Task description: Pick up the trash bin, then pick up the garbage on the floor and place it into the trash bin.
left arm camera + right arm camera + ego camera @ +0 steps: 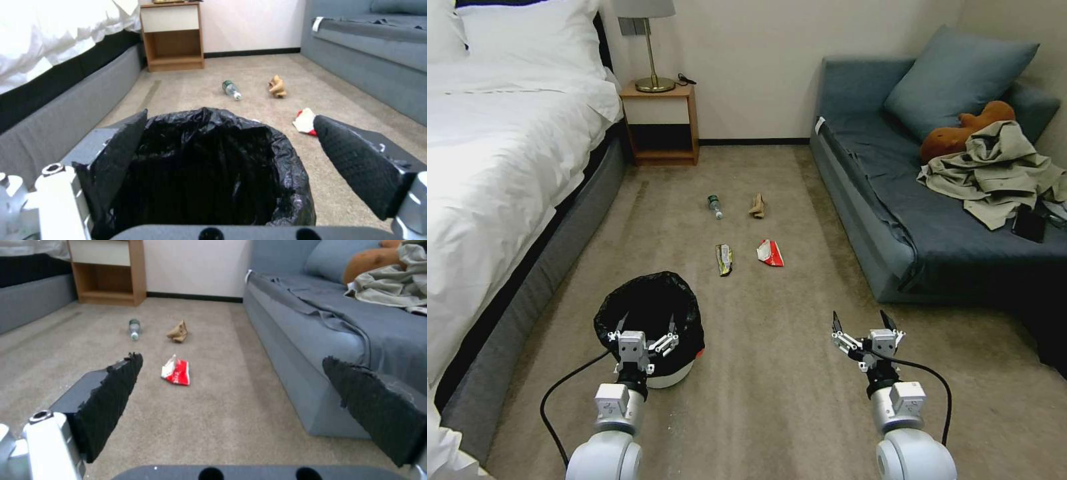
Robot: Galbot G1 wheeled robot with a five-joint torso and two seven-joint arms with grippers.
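At the far left a white-sheeted bed [500,133] runs along the carpet [774,400], with a wooden nightstand [660,123] at the wall beyond it. Just right of the bed's base, low in the head view, the trash bin [650,320] stands on the floor, its black liner folded over the rim. The left claw [646,339] sits at the bin's near rim with its fingers spread; in the left wrist view one pad [118,156] lies against the liner's outer edge and the other [356,160] stands well clear on the far side, so the claw is released and nothing is gripped. The step in hand looks like the first one, taking up the bin, and it is not yet done: the bin rests on the floor. The next move would call for one finger inside the rim and one outside, then a firm close on wall and liner together, since the crinkly bag alone could slip. Farther on, mid-floor, the garbage lies in a loose square: clear bottle [714,206], gold-and-dark wrapper [724,259], crumpled tan paper [757,205] and red-and-white wrapper [770,253], all well apart from the bin. The right claw [867,331] hangs above bare carpet, released and empty, with the red-and-white wrapper ahead of it. A blue sofa [894,220] carrying a heap of beige clothing [994,170] closes the right side.
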